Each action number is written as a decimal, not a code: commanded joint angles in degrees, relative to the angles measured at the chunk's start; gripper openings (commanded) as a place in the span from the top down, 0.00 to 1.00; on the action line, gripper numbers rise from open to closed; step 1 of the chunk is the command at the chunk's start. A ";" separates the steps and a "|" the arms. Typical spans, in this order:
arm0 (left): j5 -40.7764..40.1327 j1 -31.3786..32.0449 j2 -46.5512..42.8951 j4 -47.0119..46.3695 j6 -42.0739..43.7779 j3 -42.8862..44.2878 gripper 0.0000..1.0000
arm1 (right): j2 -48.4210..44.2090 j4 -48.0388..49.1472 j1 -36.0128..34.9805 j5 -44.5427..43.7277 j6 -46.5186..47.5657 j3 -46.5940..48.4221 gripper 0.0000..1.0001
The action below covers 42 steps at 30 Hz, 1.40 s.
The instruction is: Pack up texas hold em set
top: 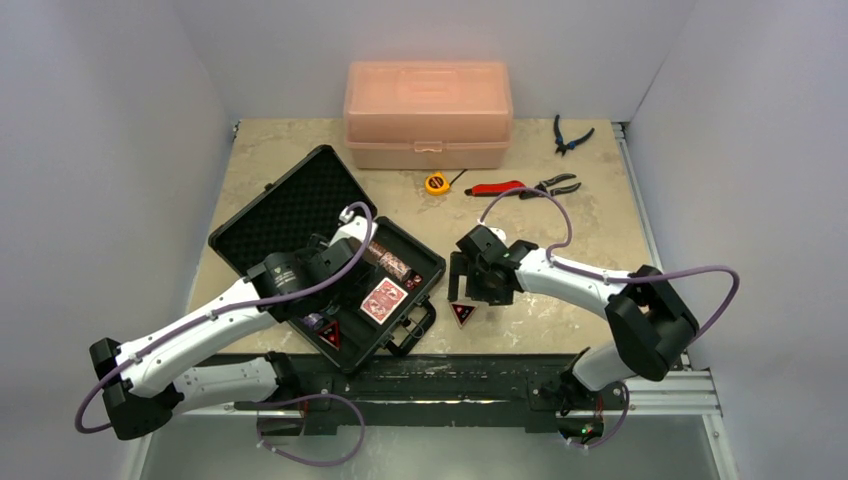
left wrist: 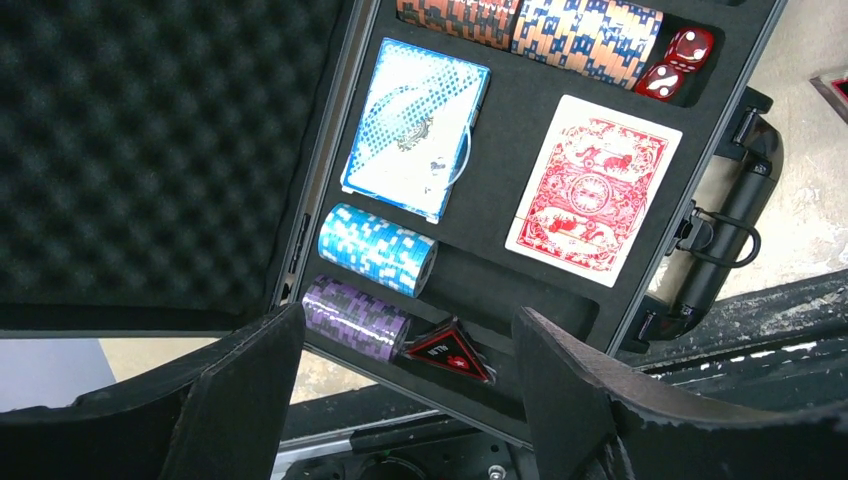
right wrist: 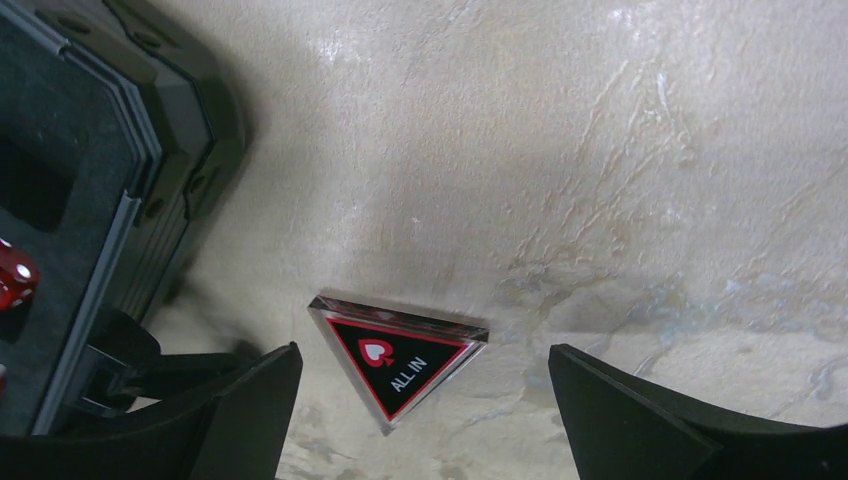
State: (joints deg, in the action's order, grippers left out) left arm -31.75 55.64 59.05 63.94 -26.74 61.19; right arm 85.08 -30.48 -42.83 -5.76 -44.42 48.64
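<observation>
Open case [top: 290,205] on the bench [top: 600,180].
The left jaws are held wide open and empty above the case; a triangle [right wrist: 400,362] beside it is flanked by the right jaws, open even wider.

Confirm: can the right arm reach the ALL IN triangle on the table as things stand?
Probably yes. The right gripper is open and hangs right above the triangle, which lies flat on bare table beside the case. Nothing lies between the fingers and it.

L gripper [top: 316,287] over open case [top: 290,205], R gripper [top: 472,290] over triangle [top: 462,314]
</observation>
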 commanded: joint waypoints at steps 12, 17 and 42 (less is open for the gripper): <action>-0.24 -0.01 -5.01 -0.92 1.06 -0.81 0.25 | 5.68 -8.85 -5.22 -7.69 -20.64 7.85 0.01; -0.06 0.09 -5.67 -0.87 1.00 -0.90 0.26 | 7.64 -9.44 -5.42 -8.34 -21.40 8.56 0.01; -0.07 0.52 -6.84 -0.80 0.72 -1.24 0.26 | 14.83 -9.95 -6.04 -10.19 -19.61 11.38 0.18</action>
State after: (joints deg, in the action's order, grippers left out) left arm -31.70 55.94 53.10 63.94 -26.74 60.10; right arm 98.17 -41.28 -48.49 -13.93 -63.94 59.24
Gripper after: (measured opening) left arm 0.743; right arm 0.832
